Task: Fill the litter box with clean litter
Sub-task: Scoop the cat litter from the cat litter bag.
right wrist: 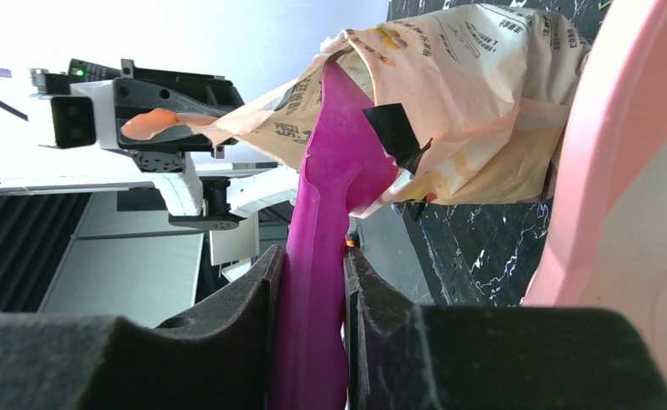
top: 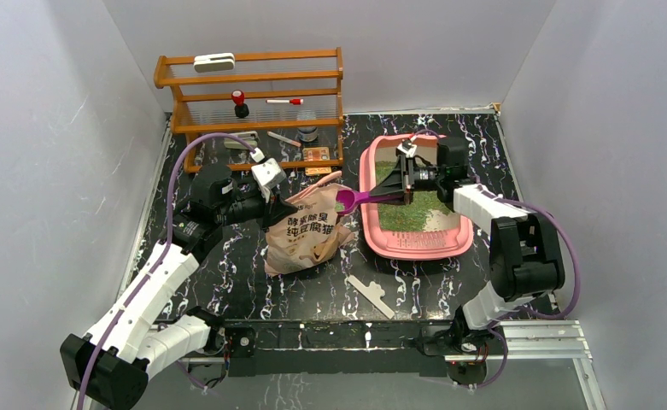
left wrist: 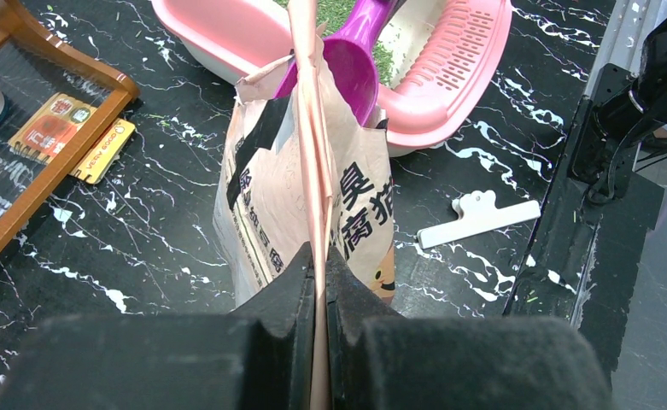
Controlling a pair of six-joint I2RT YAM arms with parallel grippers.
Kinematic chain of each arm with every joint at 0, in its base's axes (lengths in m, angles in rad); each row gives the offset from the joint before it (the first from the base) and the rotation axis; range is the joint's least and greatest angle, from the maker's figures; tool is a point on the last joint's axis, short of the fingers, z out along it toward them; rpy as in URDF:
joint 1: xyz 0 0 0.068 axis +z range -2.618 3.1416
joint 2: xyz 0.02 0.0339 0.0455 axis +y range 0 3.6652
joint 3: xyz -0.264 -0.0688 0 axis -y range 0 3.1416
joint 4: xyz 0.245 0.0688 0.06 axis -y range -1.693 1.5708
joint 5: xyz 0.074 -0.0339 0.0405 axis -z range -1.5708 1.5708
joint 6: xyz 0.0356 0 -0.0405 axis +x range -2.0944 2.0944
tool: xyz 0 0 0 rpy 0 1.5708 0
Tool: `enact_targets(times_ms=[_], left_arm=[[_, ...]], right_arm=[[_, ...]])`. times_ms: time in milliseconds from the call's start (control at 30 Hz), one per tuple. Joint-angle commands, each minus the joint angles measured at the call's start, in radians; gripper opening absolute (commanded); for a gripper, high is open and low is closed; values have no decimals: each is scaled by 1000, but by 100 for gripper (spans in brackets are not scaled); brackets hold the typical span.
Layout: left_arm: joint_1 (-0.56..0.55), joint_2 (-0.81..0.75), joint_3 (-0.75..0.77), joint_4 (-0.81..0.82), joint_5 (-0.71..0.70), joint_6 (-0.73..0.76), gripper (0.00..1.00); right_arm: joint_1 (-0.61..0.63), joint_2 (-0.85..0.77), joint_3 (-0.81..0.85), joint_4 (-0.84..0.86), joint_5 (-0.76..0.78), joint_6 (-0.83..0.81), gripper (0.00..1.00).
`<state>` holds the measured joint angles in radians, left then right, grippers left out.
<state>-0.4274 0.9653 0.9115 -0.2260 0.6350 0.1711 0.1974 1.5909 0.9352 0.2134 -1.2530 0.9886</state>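
Litter box (top: pixel 374 235): pink tray with pale inner walls, standing on the right far part of the black marbled table (top: pixel 227 286), in front of my right arm. Clean litter (top: pixel 415 219): a flat layer of green granules on the tray floor, most plainly seen in its middle part.

Wooden rack (top: pixel 248 81): at the far left of the table, a small gap away from the tray, with small items on its shelves.

Beige litter bag (top: pixel 304 235): upright just left of the tray, printed with dark characters, its mouth open toward the tray.

My left gripper (left wrist: pixel 319 256): jaws pressed together on the bag's top edge, holding that flap up.

Purple scoop (top: pixel 357 199): it spans from over the tray's left rim to the bag, bowl at the bag's mouth. Contents of the bowl: green litter granules.

My right gripper (right wrist: pixel 313 265): clamped on the scoop's handle above the tray.

White clip (top: pixel 372 295): flat on the table near the front edge, apart from bag and tray.
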Motion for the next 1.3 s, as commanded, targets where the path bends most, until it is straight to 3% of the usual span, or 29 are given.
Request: enact_targets(times_ms=[0, 333, 500, 633, 767, 933, 1267], left_arm=[[-4, -34, 18, 37, 11, -4, 0], [-4, -37, 12, 46, -2, 2, 0], [-4, -30, 13, 62, 8, -8, 0], [-3, -40, 21, 51, 8, -4, 0], [-4, -41, 5, 77, 6, -1, 0], [-4, -7, 32, 85, 33, -29, 0], [-4, -55, 15, 64, -8, -13, 0]], right_arm=[[-58, -72, 3, 44, -103, -1, 0], [-109, -105, -18, -97, -112, -94, 0], [-46, -71, -2, -47, -86, -54, 0], [-148, -103, -33, -47, -109, -41, 0], [-30, -96, -45, 85, -56, 59, 0], [-29, -93, -114, 213, -54, 155, 0], [-165, -153, -56, -163, -89, -115, 0]])
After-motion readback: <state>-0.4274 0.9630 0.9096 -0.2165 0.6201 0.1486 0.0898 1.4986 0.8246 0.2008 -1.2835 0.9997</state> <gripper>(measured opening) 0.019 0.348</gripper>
